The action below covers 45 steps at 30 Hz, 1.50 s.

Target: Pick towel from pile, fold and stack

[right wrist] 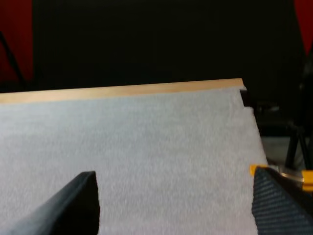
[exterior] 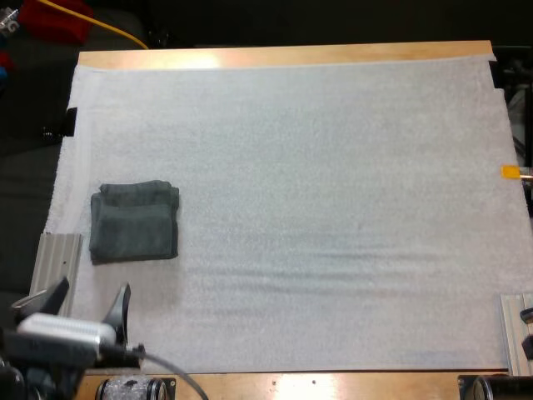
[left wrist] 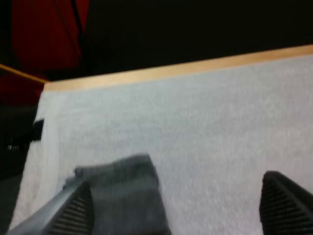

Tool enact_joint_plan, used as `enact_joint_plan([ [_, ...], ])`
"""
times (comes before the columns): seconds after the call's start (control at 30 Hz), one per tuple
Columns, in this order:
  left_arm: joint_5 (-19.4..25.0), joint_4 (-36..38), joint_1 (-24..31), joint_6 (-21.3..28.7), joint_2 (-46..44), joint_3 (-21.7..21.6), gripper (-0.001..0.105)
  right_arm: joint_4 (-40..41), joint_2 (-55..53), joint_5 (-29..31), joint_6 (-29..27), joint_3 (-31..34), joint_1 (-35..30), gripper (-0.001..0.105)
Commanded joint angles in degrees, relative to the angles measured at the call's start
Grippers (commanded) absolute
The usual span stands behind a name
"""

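- here, a folded towel of dark grey-green cloth is seen lying flat on the white mat, toward the mat's left side in the high view and well apart from its far edge.
- the towel's sides are squared, and layered folds are seen along its far side.
- the left gripper is held at the mat's near left corner, just on the near side of the towel and apart from it.
- in the left wrist view, the fingers of the left gripper are spread wide, and nothing is held between them.
- in that same view, the towel is seen just ahead, close beside one finger; it is not touched.
- the right gripper is held over bare mat, its fingers set wide apart, and nothing is gripped.
- the wooden table is seen as a pale strip along the mat's far edge.
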State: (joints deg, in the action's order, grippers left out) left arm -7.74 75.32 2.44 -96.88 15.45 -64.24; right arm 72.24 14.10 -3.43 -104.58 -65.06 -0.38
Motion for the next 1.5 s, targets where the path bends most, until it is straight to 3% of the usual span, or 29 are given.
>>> enact_joint_plan([
  [0.0,0.27,0.95,-0.26,-0.15,-1.45,0.68,0.068,0.0,-0.92,0.26,-0.65,-0.48,-0.1,0.064],
  [0.53,0.24,6.96,-0.26,-0.15,-20.2,6.6,0.068,6.0,-14.44,0.26,0.94,-0.54,-0.1,0.064],
  [0.83,0.24,12.9,-0.18,2.03,-24.38,8.77,0.068,8.08,-17.53,0.81,1.57,-0.56,-0.1,0.064],
  [1.03,0.24,13.02,-0.07,2.9,-24.33,9.04,0.068,9.96,-17.53,1.0,1.57,0.61,-0.1,0.064],
  [1.2,0.24,11.59,-0.07,2.9,-24.33,9.92,0.068,7.17,-17.48,1.08,1.57,2.98,-0.1,0.064],
  [1.47,0.24,2.64,-0.07,2.9,-24.33,17.08,0.068,-4.99,-17.29,1.08,1.57,10.39,-0.1,0.064],
])
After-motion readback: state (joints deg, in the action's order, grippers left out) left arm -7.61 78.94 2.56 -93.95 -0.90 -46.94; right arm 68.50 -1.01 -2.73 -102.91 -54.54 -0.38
